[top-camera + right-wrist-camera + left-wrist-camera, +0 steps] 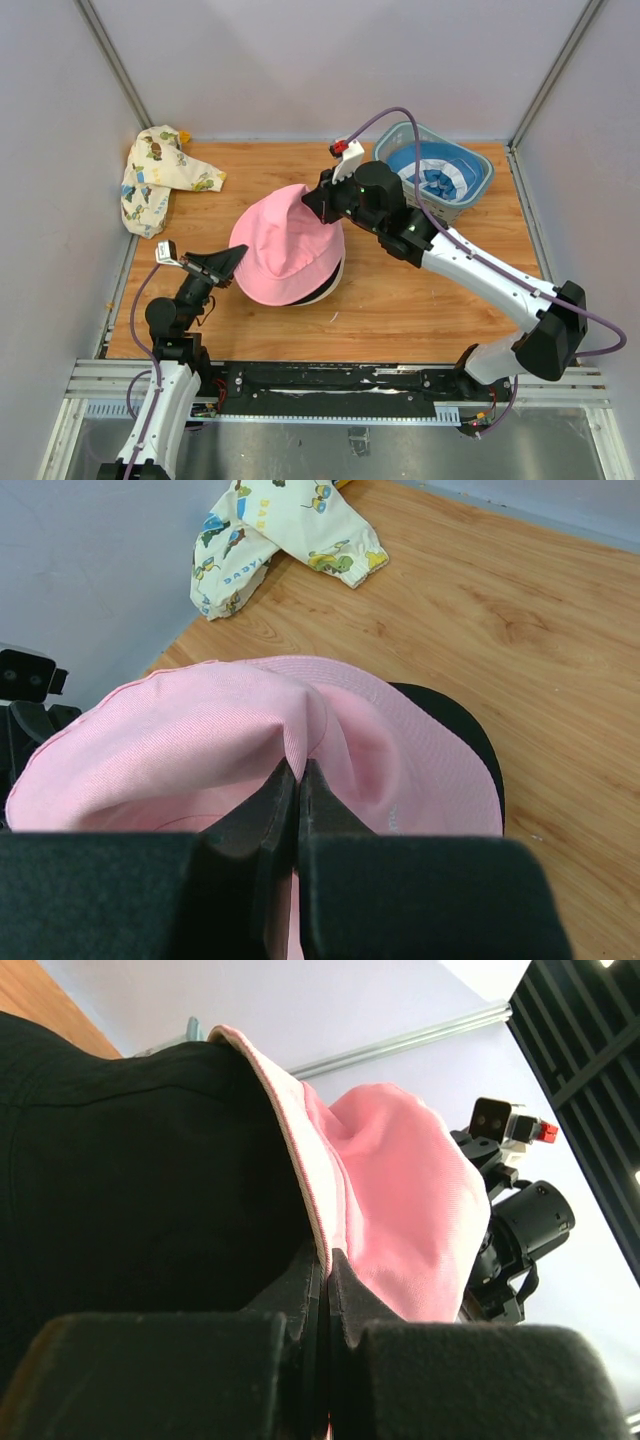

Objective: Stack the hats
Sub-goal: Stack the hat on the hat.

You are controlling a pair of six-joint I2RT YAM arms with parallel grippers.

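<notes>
A pink bucket hat (285, 248) lies over a black hat (312, 294) and a cream hat (330, 285) at the table's middle. My left gripper (234, 257) is shut on the pink hat's left brim edge (318, 1222); the black hat (140, 1180) fills the left of the left wrist view. My right gripper (312, 203) is shut on a fold of the pink hat's crown (300, 735), pulling it up into a peak. The black hat's brim (455, 725) shows under the pink one in the right wrist view. A teal-blue and white hat (437, 172) lies in the basket.
A pale blue slatted basket (480, 188) stands at the back right corner. A cream printed garment (160, 178) lies at the back left, also in the right wrist view (280, 525). Grey walls enclose the table on three sides.
</notes>
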